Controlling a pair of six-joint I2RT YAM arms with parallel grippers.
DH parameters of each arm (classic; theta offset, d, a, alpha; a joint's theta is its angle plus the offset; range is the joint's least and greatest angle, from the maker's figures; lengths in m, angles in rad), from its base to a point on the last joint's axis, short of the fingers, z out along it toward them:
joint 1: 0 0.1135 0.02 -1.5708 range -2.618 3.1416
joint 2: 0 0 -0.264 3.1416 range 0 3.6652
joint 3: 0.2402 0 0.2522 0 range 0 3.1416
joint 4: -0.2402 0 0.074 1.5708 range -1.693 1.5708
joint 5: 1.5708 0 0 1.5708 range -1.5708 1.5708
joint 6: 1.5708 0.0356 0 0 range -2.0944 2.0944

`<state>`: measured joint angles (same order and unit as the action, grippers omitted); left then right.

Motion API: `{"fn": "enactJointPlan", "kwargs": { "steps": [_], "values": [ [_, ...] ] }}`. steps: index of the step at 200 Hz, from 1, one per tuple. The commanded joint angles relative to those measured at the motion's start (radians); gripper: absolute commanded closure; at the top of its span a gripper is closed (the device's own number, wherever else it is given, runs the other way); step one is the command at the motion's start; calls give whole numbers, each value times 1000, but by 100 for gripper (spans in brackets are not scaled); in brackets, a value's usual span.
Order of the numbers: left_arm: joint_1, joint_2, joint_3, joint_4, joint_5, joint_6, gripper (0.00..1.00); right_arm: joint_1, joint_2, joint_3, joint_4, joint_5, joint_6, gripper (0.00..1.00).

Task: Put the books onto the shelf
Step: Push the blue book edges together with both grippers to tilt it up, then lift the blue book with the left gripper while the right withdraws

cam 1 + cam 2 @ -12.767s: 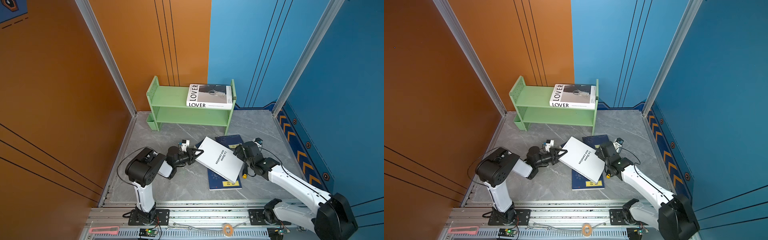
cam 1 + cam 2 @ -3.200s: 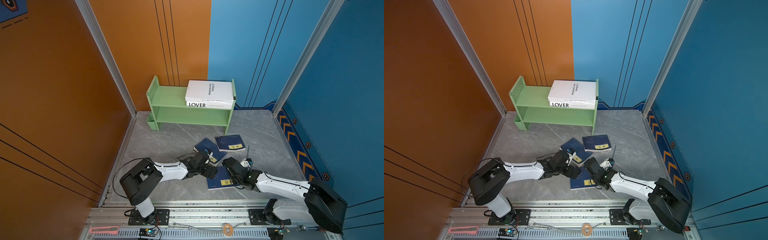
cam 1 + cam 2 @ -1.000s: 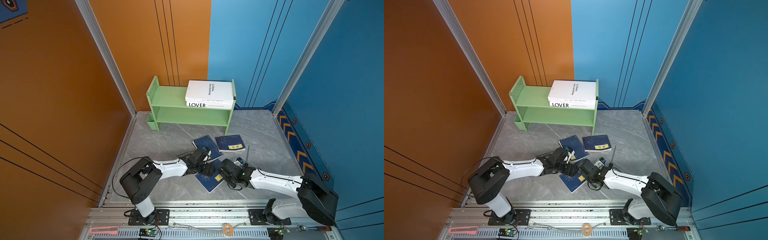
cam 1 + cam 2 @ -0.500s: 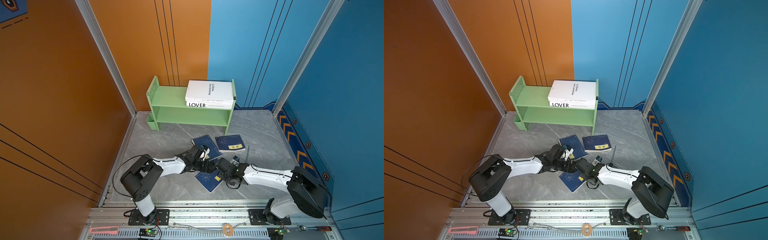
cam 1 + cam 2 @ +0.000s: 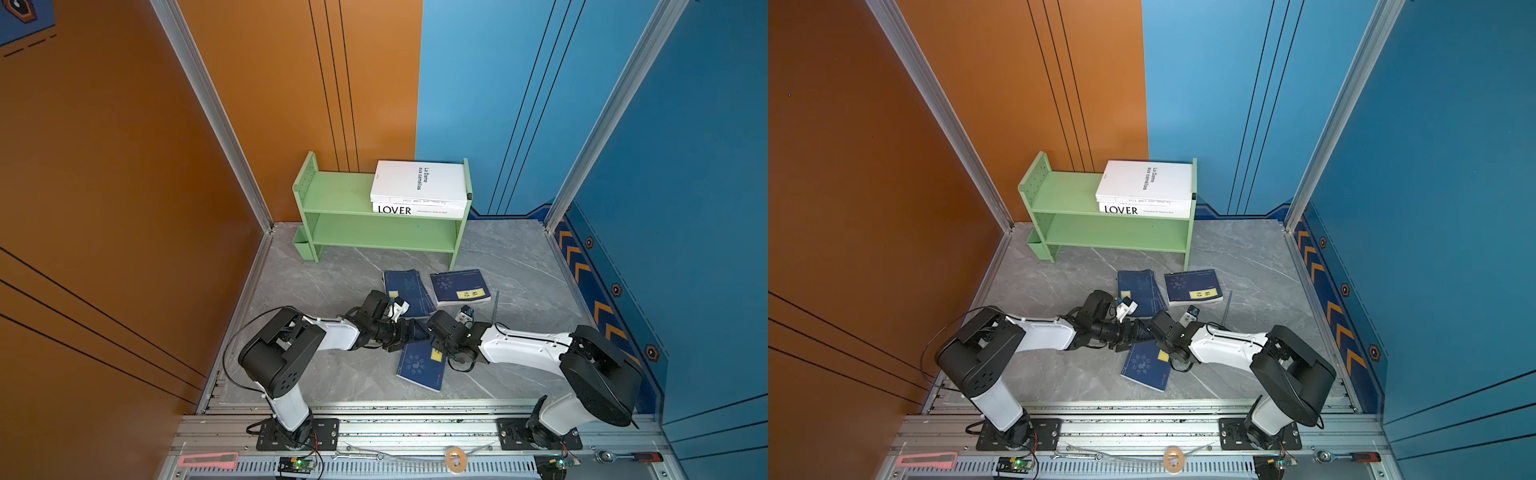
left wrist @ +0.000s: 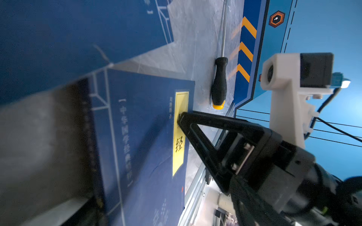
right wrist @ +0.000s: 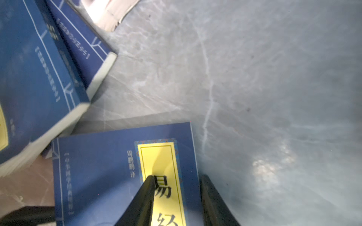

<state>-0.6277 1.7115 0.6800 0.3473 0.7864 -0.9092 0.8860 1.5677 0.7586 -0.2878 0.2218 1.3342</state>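
A blue book with a yellow label lies nearest the front rail. My right gripper has closed down on its right edge. One of the fingers rests on the label and the other sits just outside the edge. My left gripper is open at the book's far left corner. Three more blue books lie in front of the green shelf. On the shelf's top a white book is stacked on the LOVER book.
A black-handled screwdriver lies on the grey floor right of the books. A small green bin hangs at the shelf's left leg. Orange and blue walls close in the sides. A tape roll and a pink tool lie on the front rail.
The right gripper's jaws narrowed from wide open onto the front book's edge, and that arm slid a little leftward. The left gripper opened beside the book.
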Motion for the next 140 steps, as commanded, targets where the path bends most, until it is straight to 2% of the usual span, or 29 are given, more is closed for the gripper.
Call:
{"fn": "enactJointPlan", "kwargs": {
  "steps": [1, 22, 57, 89, 124, 140],
  "values": [
    [-10, -29, -8, 12, 89, -59, 16, 0, 83, -64, -2, -100, -1, 59],
    [-10, -23, -20, 6, 58, -59, 25, -2, 75, -71, 12, -98, 0, 59],
    [-20, -12, -18, -35, -11, -37, 51, -12, 50, -89, 32, -102, 5, 60],
    [-30, -48, 15, -197, -81, 58, 70, -24, 8, -107, 28, -93, 8, 60],
    [-49, -108, 76, -392, -126, 178, 95, -41, -81, -105, -1, -66, -10, 59],
    [-54, -135, 85, -429, -110, 200, 100, -50, -149, -90, -42, -38, -36, 57]
  ]
}}
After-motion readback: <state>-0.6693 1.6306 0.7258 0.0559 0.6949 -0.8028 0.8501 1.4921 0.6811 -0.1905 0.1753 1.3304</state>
